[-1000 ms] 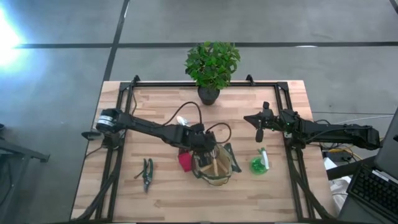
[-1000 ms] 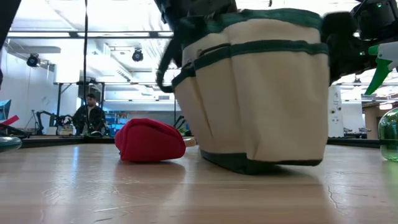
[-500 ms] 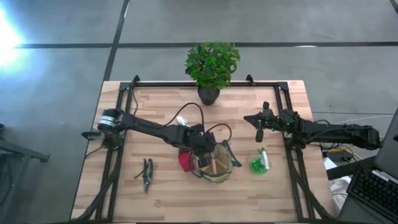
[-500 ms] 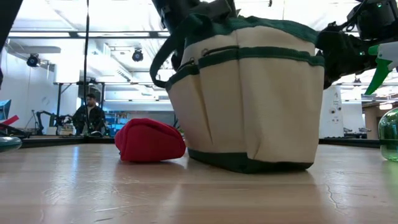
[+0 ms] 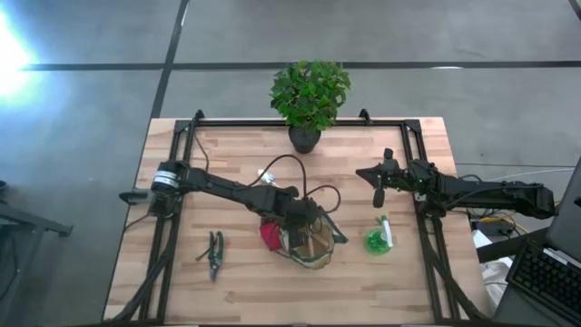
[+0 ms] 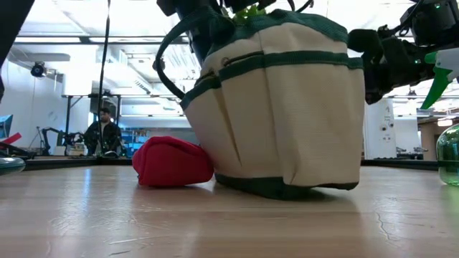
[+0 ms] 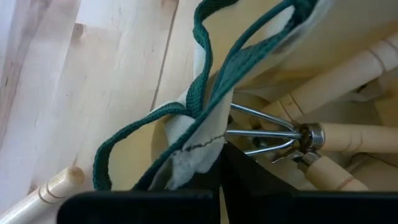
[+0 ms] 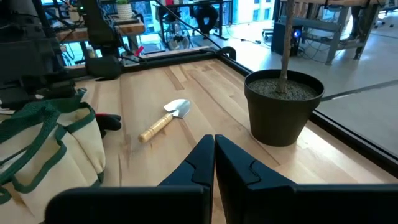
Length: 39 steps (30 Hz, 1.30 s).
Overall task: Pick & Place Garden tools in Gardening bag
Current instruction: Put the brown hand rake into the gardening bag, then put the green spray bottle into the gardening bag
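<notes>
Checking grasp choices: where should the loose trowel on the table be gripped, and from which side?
Probably by the wooden handle, from above, closing across it: the trowel lies flat, its handle straight, apart from the bag and the pot.

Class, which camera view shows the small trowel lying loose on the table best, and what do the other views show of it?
The right wrist view: the trowel lies in full, blade and wooden handle, between the gardening bag and the plant pot. The high view shows only a pale speck. The left wrist view shows only the end of its handle. The low view does not show it.
</notes>
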Motion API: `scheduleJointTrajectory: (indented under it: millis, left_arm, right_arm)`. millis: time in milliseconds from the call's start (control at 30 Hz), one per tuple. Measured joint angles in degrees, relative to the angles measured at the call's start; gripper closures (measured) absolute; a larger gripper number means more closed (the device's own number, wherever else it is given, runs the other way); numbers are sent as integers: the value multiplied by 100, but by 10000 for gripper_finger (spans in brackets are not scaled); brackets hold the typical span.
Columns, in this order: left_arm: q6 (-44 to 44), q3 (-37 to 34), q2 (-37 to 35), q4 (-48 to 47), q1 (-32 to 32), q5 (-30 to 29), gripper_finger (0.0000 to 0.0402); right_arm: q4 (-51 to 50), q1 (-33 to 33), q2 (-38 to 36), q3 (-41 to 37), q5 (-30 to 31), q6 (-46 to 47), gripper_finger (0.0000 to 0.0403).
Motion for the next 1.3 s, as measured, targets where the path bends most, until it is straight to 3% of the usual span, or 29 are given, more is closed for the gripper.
scheduleJointTrajectory:
  millis: [133, 533, 700, 1000, 1300]
  left_arm:
    - [147, 0, 2, -17, 0, 4, 373]
    - [487, 249, -17, -258, -2, 280, 235]
    - [746, 429, -248, -349, 2, 269, 196]
    - [760, 455, -807, -639, 13, 244, 193]
    - [740, 455, -1630, -2095, 31, -209, 196]
  right_arm:
    - [0, 0, 0, 0, 0, 0, 394]
    - [0, 0, 0, 0, 1, 14, 394]
    - [0, 0, -1, 0, 0, 16, 394]
    - [0, 0, 0, 0, -1, 9, 394]
    - [0, 0, 0, 0, 0, 5, 394]
